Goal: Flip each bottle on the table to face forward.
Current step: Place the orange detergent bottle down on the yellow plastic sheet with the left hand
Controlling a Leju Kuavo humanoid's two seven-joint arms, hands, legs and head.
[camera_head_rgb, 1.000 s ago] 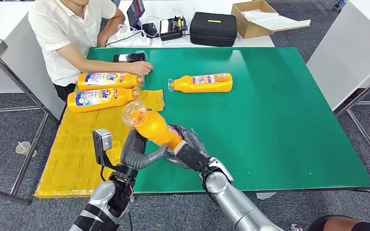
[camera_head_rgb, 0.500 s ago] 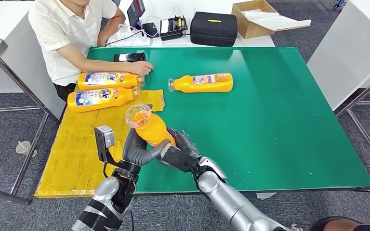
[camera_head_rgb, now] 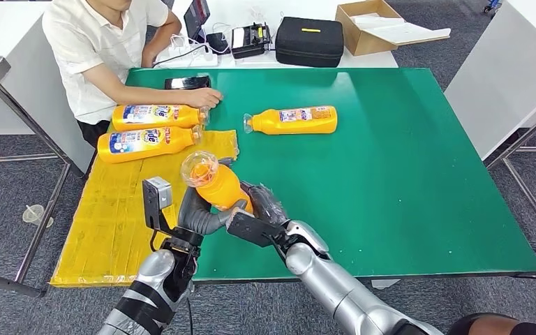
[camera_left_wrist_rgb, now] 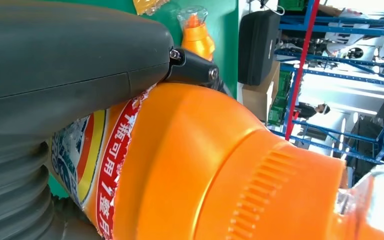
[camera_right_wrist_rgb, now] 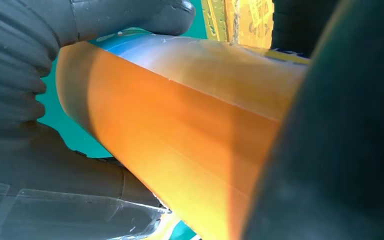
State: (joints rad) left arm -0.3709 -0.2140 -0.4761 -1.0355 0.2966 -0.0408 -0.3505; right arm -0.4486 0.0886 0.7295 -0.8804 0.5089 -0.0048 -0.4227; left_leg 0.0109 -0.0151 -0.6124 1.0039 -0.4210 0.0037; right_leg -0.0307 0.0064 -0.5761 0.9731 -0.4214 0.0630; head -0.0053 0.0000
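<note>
The green table [camera_head_rgb: 405,174] is carrying most of the scene, with a yellow mat [camera_head_rgb: 105,216] lying over its left edge and a person [camera_head_rgb: 105,49] sitting at its far left corner, one hand resting at a labelled orange bottle [camera_head_rgb: 155,114]. A second labelled bottle [camera_head_rgb: 146,142] is lying just nearer on the mat, and a third bottle [camera_head_rgb: 294,120] is lying on its side well apart, toward the table's middle. Above the table's near left edge, both robot hands are clamping a fourth orange bottle [camera_head_rgb: 218,183], tilted with its clear cap pointing up and away. The left hand [camera_head_rgb: 197,213] is wrapping its fingers around the body from the mat side, the thumb pressing near the label; the right hand [camera_head_rgb: 255,216] is gripping the base end. The risk, as I judge it, is a slip: the smooth plastic could be turning unevenly between two grips, or dropping off the near edge if one hand lets go early.
</note>
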